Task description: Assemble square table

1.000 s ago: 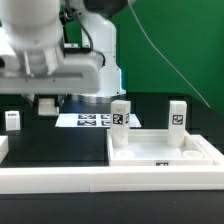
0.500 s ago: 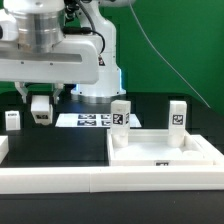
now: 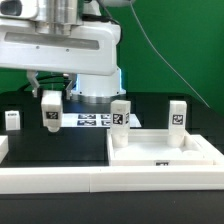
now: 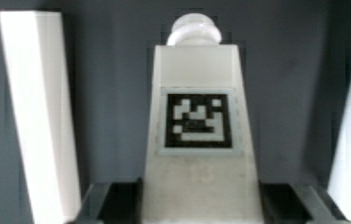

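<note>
The square table slab (image 3: 165, 155) lies at the front on the exterior view's right, rim up, with a tag on its near edge. Two white tagged legs (image 3: 121, 115) (image 3: 177, 115) stand upright at its far corners. A third leg (image 3: 13, 120) lies flat at the exterior view's far left. My gripper (image 3: 50, 97) is shut on a fourth leg (image 3: 50, 110) and holds it above the black surface, left of the slab. In the wrist view this leg (image 4: 198, 110) fills the middle, tag facing the camera, between my dark fingers (image 4: 115, 202) of the gripper (image 4: 202, 205).
The marker board (image 3: 90, 120) lies flat behind the held leg. A long white rail (image 3: 60, 180) borders the black surface at the front. A long white bar (image 4: 39, 110) shows beside the held leg in the wrist view. The robot base stands at the back.
The gripper has risen and moved to the exterior view's right with the leg in it; the leg now hangs in front of the marker board.
</note>
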Controlling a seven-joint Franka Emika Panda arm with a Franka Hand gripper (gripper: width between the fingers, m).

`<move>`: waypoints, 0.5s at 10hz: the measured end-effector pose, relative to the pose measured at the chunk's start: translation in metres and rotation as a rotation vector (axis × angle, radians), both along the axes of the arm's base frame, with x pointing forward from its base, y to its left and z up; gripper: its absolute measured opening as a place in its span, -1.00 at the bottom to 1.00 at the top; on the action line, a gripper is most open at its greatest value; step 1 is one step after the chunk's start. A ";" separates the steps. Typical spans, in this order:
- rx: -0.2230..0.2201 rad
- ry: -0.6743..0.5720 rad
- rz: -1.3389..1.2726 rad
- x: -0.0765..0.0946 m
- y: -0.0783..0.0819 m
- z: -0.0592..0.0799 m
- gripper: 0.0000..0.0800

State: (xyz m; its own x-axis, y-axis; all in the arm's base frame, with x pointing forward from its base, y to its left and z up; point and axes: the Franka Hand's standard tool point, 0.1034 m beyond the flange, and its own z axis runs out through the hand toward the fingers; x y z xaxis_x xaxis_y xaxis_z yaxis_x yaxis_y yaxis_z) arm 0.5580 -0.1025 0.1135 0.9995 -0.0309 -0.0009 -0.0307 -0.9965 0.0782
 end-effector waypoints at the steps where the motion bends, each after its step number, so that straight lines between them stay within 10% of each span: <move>1: 0.001 0.001 -0.009 0.002 0.013 0.002 -0.27; 5: 0.002 0.004 0.000 0.002 0.014 0.001 -0.27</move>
